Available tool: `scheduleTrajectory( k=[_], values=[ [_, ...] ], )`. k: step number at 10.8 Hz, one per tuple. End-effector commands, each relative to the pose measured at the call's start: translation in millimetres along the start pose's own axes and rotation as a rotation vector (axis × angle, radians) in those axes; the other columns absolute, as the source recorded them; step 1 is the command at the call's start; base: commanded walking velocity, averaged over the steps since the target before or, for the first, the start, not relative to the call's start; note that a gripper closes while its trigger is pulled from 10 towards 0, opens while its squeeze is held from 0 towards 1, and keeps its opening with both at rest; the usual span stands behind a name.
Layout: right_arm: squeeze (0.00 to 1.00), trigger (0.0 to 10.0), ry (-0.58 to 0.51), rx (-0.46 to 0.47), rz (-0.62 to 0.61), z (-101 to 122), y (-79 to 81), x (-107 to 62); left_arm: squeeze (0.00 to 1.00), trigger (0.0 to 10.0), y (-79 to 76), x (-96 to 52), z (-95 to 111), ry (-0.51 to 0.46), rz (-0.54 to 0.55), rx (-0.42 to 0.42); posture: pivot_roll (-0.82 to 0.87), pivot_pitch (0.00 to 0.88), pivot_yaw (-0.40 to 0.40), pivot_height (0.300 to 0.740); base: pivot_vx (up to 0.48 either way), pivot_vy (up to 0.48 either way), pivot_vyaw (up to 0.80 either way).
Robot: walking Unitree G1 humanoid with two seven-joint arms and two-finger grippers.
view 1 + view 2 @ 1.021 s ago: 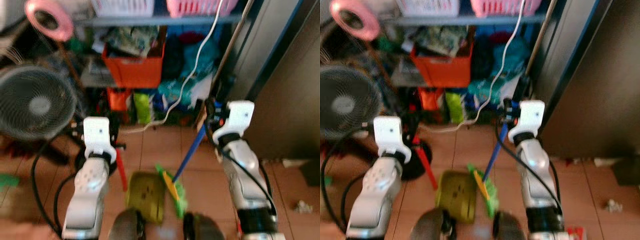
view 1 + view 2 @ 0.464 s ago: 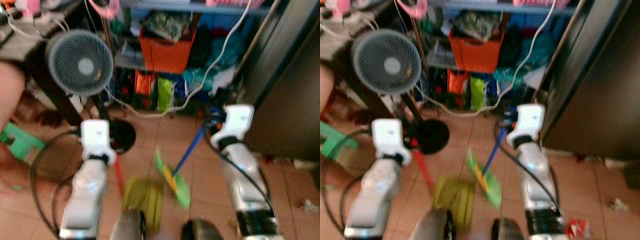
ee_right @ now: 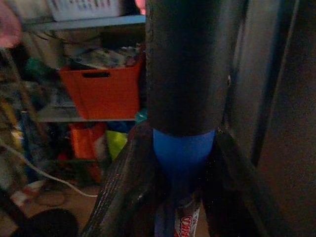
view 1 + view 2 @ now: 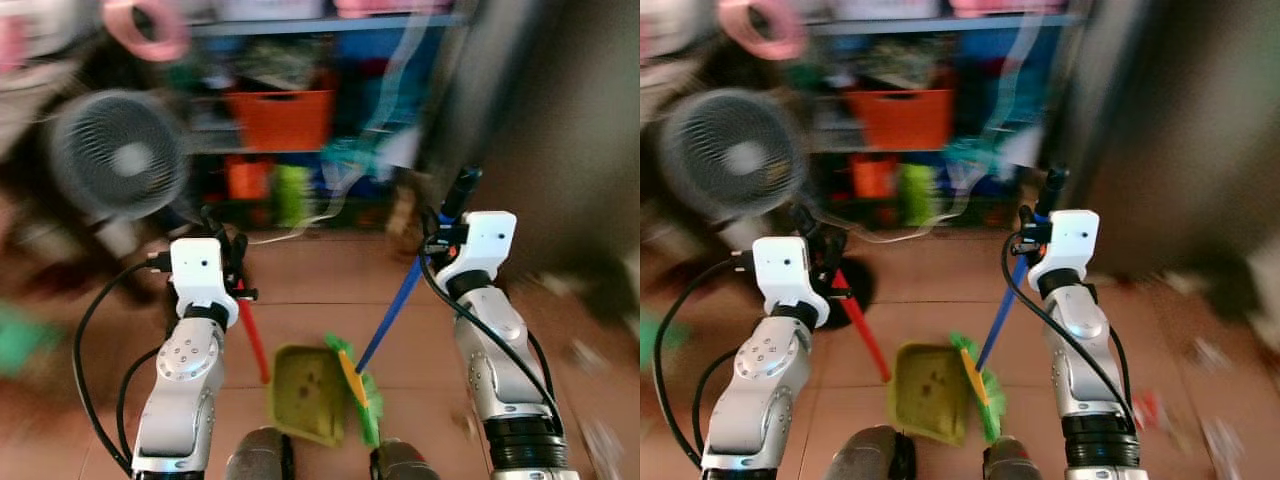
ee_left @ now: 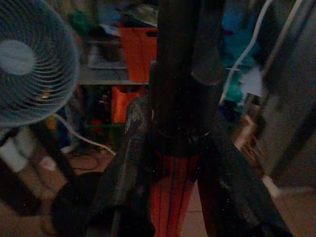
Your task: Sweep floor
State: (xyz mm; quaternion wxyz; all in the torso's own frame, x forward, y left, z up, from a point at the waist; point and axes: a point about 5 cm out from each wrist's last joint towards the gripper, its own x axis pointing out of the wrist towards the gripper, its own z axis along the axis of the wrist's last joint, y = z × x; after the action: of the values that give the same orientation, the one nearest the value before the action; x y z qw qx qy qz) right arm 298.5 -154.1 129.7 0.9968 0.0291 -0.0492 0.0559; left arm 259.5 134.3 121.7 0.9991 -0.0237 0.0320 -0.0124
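Note:
My left gripper (image 4: 222,262) is shut on the red handle (image 4: 251,340) of an olive-green dustpan (image 4: 305,390), which sits low over the tiled floor between my arms. My right gripper (image 4: 448,212) is shut on the blue broom handle (image 4: 392,312); its green and yellow broom head (image 4: 356,388) rests against the dustpan's right edge. In the left wrist view the red handle (image 5: 173,190) runs between the black fingers (image 5: 121,177). In the right wrist view the blue handle (image 3: 182,150) with its black grip sits between the fingers (image 3: 126,185).
A standing fan (image 4: 115,150) is at the left. Ahead is a cluttered shelf with an orange bin (image 4: 282,118) and a white cable (image 4: 300,225). A dark door or cabinet (image 4: 570,130) rises on the right. Small scraps of litter (image 4: 1210,355) lie on the tiles at right.
The whole picture has shifted and blurred, so the camera has turned. Both grippers keep their holds; broom head and dustpan stay together between my arms.

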Motion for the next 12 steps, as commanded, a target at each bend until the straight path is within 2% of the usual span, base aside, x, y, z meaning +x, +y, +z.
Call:
scheduleTrajectory(
  k=[1,3,5,10,11,12],
  values=[
    [0.00,10.0,0.001,0.004,0.025,0.8,7.2,2.0,0.00,10.0,1.1,1.9,7.8,-0.031,-0.006,-0.005,-0.08,0.139,0.068,0.740,0.000,0.480,-0.80],
    [0.00,10.0,0.000,0.002,0.022,1.0,7.2,2.5,0.00,10.0,-1.0,2.5,8.7,-0.031,-0.025,-0.030,-0.09,0.139,0.069,0.740,0.000,0.480,-0.80],
    [0.00,10.0,0.004,-0.006,0.013,0.1,5.8,1.7,0.00,10.0,3.1,4.6,12.6,-0.050,0.001,-0.051,-0.09,0.135,0.070,0.740,0.000,0.480,-0.80],
    [0.00,10.0,-0.005,-0.060,-0.072,1.7,-5.4,1.9,0.00,10.0,6.1,11.1,21.4,-0.091,-0.034,-0.041,-0.09,0.129,0.075,0.740,0.000,0.480,-0.80],
    [0.00,10.0,-0.012,-0.058,-0.076,2.7,-6.7,2.6,0.00,10.0,8.0,11.4,26.8,-0.117,-0.039,-0.025,-0.09,0.125,0.075,0.740,0.000,0.000,-0.80],
    [0.00,10.0,-0.019,-0.061,-0.074,3.7,-6.8,3.1,0.00,10.0,6.4,11.4,28.6,-0.124,-0.073,-0.035,-0.09,0.123,0.073,0.740,0.000,0.000,0.00]
  ],
)
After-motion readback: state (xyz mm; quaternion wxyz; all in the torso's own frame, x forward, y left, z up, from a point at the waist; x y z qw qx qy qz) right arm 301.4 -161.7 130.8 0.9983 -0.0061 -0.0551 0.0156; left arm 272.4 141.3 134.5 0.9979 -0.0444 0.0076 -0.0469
